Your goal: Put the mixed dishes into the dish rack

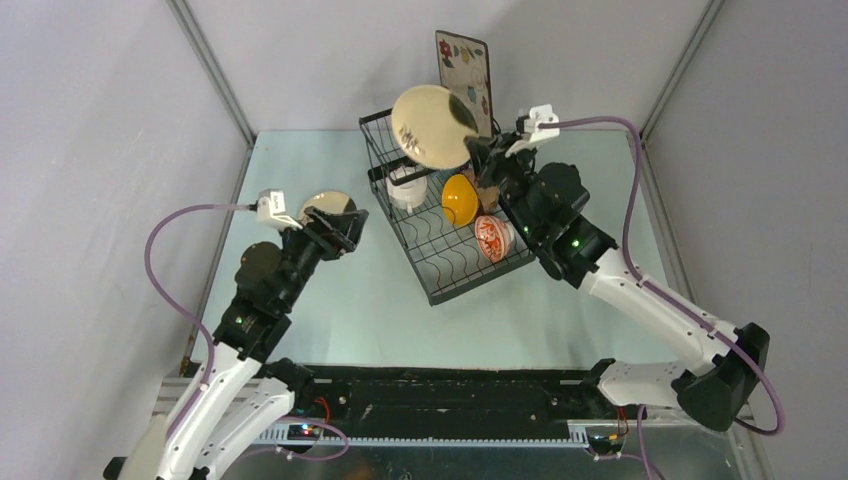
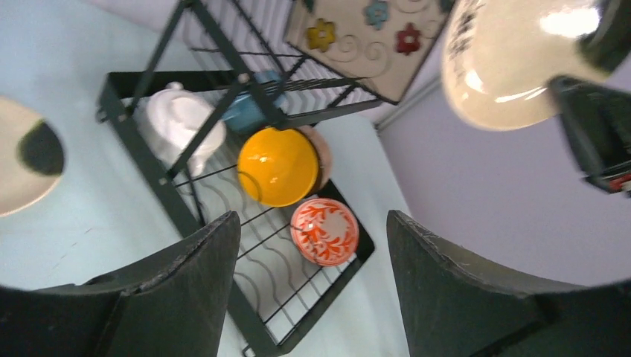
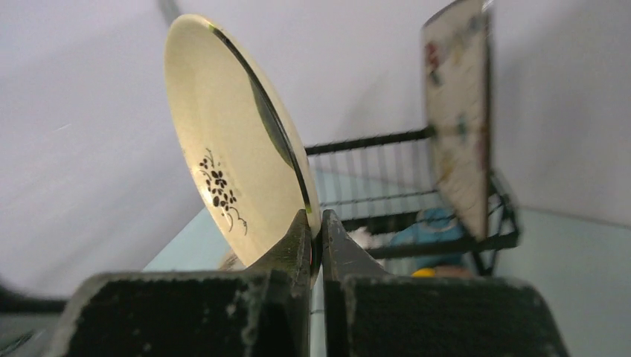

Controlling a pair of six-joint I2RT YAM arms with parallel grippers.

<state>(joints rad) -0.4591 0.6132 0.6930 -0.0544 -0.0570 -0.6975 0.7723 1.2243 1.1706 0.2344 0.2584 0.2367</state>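
Right gripper [image 3: 316, 232] fingers are clenched on the rim of a round cream plate [image 1: 432, 124]. The plate is held on edge above the dish rack [image 1: 480, 281], just in front of the square floral plate [image 1: 463, 64] standing in the raised basket. It's a thin rim pinch, so the plate could pivot; go slow. Line the plate edge up with a free slot, keep it off the square plate, and seat the rim between wires before letting go. Left gripper [image 1: 338, 226] fingers are spread and empty, beside a second round cream plate [image 1: 325, 204] on the bench [image 1: 350, 300].
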